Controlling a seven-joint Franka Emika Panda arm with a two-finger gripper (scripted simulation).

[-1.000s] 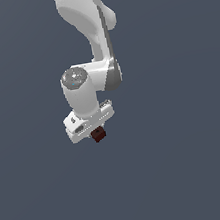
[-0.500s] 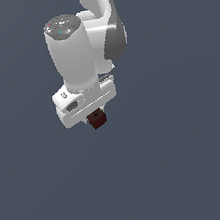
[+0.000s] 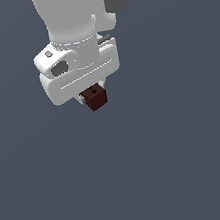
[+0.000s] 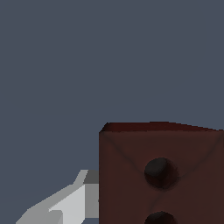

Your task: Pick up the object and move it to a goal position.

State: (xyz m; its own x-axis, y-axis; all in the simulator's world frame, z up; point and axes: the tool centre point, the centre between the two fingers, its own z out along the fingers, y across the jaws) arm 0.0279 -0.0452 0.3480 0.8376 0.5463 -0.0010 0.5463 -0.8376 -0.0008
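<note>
Plain grey backdrop, fingers (image 3: 91,99) gripping block with round holes

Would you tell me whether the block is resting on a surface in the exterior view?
No, the block hangs beneath the end effector, with only plain background below it.

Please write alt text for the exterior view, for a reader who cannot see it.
A white robot gripper holds a small dark red-brown block just below its body, against a plain grey-blue background. One face of the block shows a small round hole.
</note>
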